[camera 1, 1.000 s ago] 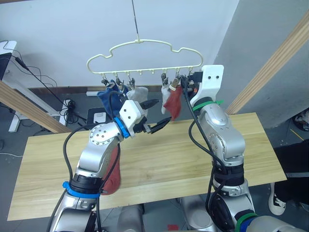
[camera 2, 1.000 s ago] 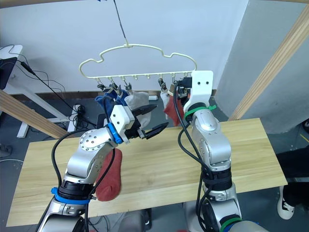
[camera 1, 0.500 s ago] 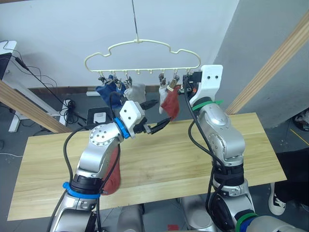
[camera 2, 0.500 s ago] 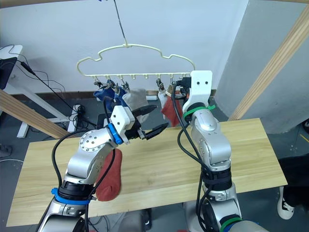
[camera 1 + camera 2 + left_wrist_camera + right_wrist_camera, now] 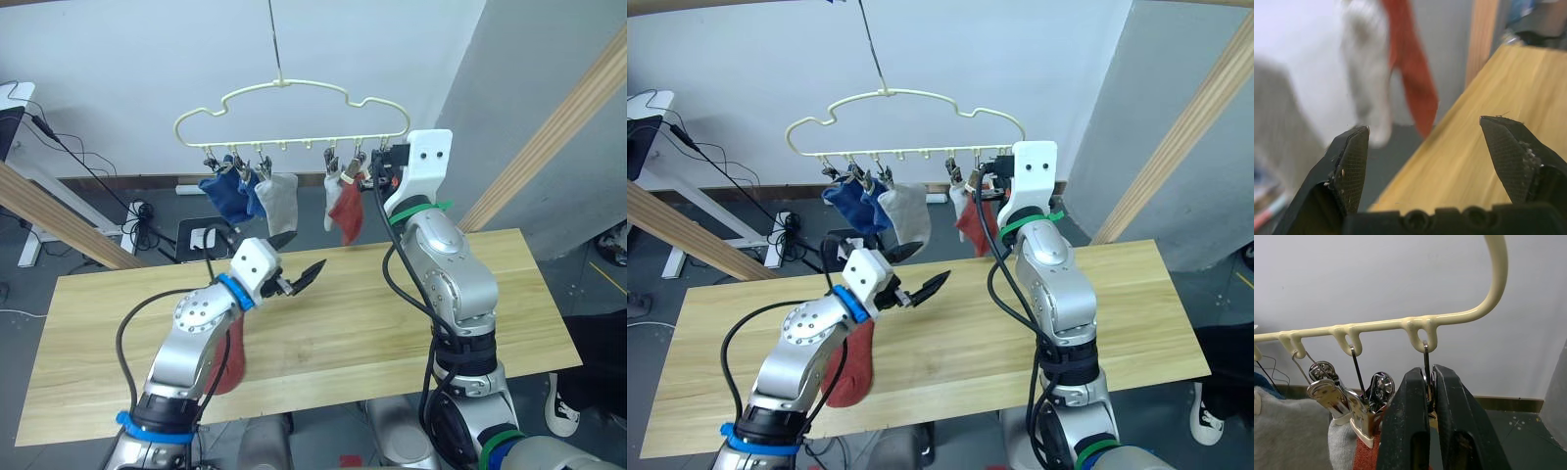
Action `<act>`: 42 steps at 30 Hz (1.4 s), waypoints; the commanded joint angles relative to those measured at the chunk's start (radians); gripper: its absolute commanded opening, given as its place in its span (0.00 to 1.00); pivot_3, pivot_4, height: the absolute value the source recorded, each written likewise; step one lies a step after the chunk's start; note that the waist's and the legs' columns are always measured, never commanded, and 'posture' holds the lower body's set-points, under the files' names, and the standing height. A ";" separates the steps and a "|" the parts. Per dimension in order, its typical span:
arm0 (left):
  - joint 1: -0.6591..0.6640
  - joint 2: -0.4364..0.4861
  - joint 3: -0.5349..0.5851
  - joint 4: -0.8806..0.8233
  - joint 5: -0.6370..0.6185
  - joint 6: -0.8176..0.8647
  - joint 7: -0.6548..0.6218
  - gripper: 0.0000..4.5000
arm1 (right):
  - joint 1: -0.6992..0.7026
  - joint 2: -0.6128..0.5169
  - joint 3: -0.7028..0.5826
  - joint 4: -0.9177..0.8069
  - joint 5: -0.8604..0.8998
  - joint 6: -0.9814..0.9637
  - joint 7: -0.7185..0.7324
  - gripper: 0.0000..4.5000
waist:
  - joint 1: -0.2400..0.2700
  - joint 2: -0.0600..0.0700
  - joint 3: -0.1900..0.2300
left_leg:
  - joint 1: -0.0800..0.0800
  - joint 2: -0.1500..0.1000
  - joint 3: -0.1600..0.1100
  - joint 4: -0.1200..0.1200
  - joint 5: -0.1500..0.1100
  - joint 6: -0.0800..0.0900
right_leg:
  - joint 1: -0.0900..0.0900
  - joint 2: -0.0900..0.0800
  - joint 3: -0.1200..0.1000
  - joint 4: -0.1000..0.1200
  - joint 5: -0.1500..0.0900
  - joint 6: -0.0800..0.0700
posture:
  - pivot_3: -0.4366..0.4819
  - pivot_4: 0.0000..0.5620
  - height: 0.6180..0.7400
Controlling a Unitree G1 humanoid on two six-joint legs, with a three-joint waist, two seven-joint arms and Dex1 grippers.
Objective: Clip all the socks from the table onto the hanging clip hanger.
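- Compared with a second ago, the left gripper (image 5: pixel 294 277) is seen lower and drawn back from the hanging socks, above the table (image 5: pixel 509 294); its two black fingers are spread wide with nothing between them.
- The clip hanger (image 5: pixel 294 108) is seen to have swung slightly and come back near its earlier place; the clipped socks now hang straighter.
- The right gripper (image 5: pixel 1429 396) is kept at the end clip (image 5: pixel 1426 363) of the hanger, where it was before; its fingers are pressed together around that clip's thin wire.
- Five socks are clipped along the hanger: two blue socks (image 5: pixel 227 196), a light grey sock (image 5: pixel 279 201), a second grey sock (image 5: pixel 333 196) and a rust-red sock (image 5: pixel 348 213), all of soft knit.
- A second rust-red sock (image 5: pixel 852 367) is left lying on the table near its front edge, partly hidden by the left arm.
- The hanger is a thin pale-yellow wire with a wavy, cloud-like outline; its clips are small and of shiny metal.
- The tabletop is made of light yellowish wood planks.
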 commanded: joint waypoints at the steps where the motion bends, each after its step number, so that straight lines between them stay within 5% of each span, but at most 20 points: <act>1: 0.128 -0.048 0.135 -0.062 -0.047 0.076 0.140 0.99 | -0.014 -0.005 0.004 -0.041 0.009 -0.021 0.014 0.00 | -0.002 0.000 0.000 | 0.000 0.000 0.000 0.000 0.000 0.000 | 0.000 0.000 0.000 0.000 0.000 0.000 | 0.22 0.49 1.00; 8: 0.252 -0.168 0.255 -0.057 -0.078 0.222 0.343 0.99 | -0.015 -0.014 0.007 -0.038 0.012 -0.016 0.027 0.00 | 0.007 0.000 0.000 | 0.000 -0.001 0.000 0.001 0.000 0.000 | 0.000 0.000 0.000 0.000 0.000 0.000 | 0.22 0.50 1.00; 18: 0.225 -0.190 0.272 0.028 -0.087 0.346 0.410 0.99 | -0.018 -0.020 0.011 -0.038 0.008 -0.007 0.040 0.00 | 0.005 0.000 0.000 | 0.000 -0.001 0.000 0.000 0.000 0.000 | 0.000 0.000 0.000 0.000 0.000 0.000 | 0.22 0.50 1.00; 35: 0.239 -0.152 0.245 0.057 -0.042 0.354 0.391 0.01 | -0.018 -0.019 0.012 -0.038 0.006 -0.007 0.037 0.00 | 0.005 0.000 0.000 | 0.000 -0.001 0.000 0.000 0.000 0.000 | 0.000 0.000 0.000 0.000 0.000 0.000 | 0.21 0.49 1.00; 42: 0.218 -0.085 0.187 0.093 -0.011 0.256 0.288 0.00 | -0.020 -0.021 0.008 -0.037 0.003 -0.009 0.034 0.00 | 0.004 0.000 0.000 | 0.000 -0.001 0.000 0.000 0.000 0.000 | 0.000 0.000 0.000 0.000 0.000 0.000 | 0.20 0.49 1.00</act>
